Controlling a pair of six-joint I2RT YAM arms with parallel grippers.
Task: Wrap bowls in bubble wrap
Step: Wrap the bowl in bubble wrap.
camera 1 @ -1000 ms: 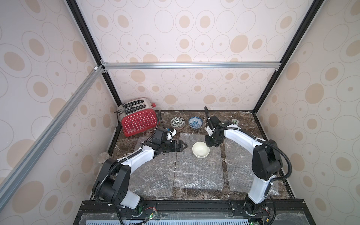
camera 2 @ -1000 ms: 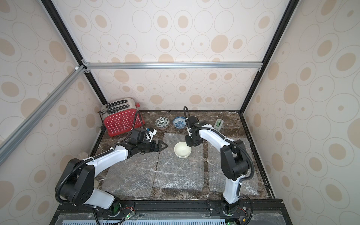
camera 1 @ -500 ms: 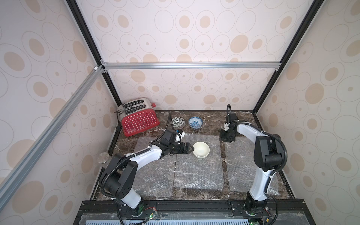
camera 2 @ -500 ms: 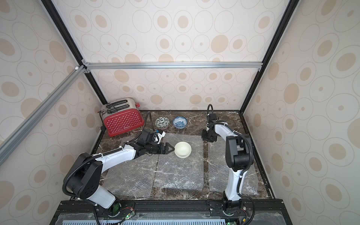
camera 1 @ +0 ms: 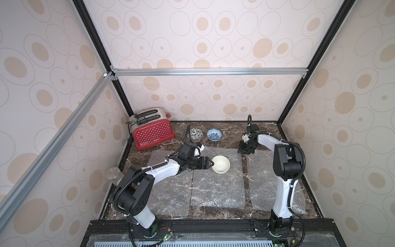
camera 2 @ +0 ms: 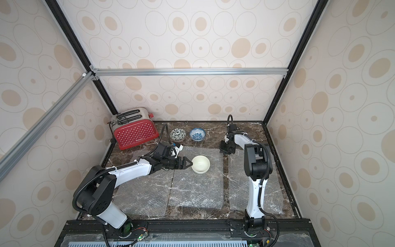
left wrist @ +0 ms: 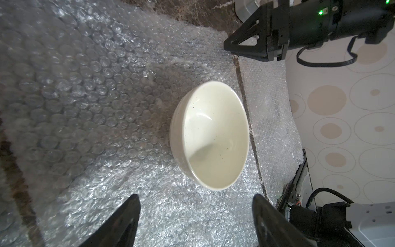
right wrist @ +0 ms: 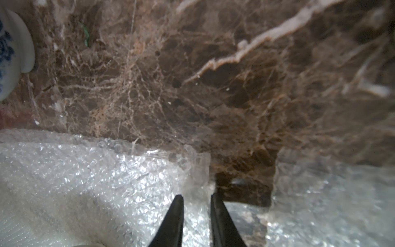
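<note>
Both top views hang high at the front, looking down & back over the whole desk (camera 1: 233, 130), both arms and 3 walls, w/ nearly identical framing. Left wrist cam sits low & close over the middle bubble wrap sheet (left wrist: 96, 107), facing past the left fingers (left wrist: 126, 216) at the cream bowl (left wrist: 213, 136), which both top views also show. Right wrist cam is v. close to the desk, looking past the right fingers (right wrist: 174, 220) at sheet corners & bare marble; the blue-patterned bowl (right wrist: 8, 53) is shared w/ the top views.
</note>
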